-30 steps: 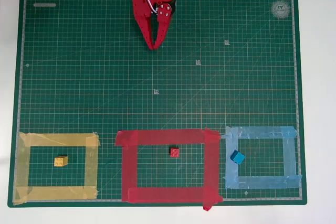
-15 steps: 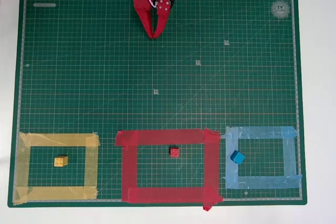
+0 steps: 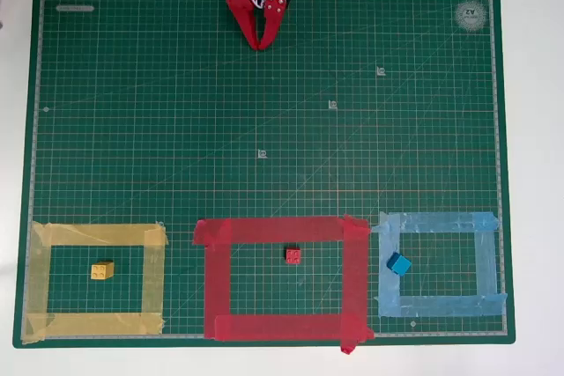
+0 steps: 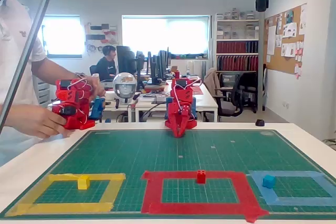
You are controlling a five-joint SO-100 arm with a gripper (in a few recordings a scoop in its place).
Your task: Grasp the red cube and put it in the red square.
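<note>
The red cube (image 3: 293,255) (image 4: 200,176) rests on the green mat inside the red square (image 3: 215,275) (image 4: 152,188), near the top edge of the outline, with nothing touching it. Far from it, at the mat's top edge in the overhead view, my red gripper (image 3: 259,44) (image 4: 179,134) points down at the mat with its fingers closed together and nothing between them.
A yellow cube (image 3: 102,270) lies inside the yellow tape outline (image 3: 153,277). A blue cube (image 3: 399,263) lies at the left inner edge of the light blue tape outline (image 3: 486,261). The green cutting mat (image 3: 264,129) spans the table.
The gripper has drawn back toward the mat's top edge, away from the tape outlines. The cubes have not moved.
</note>
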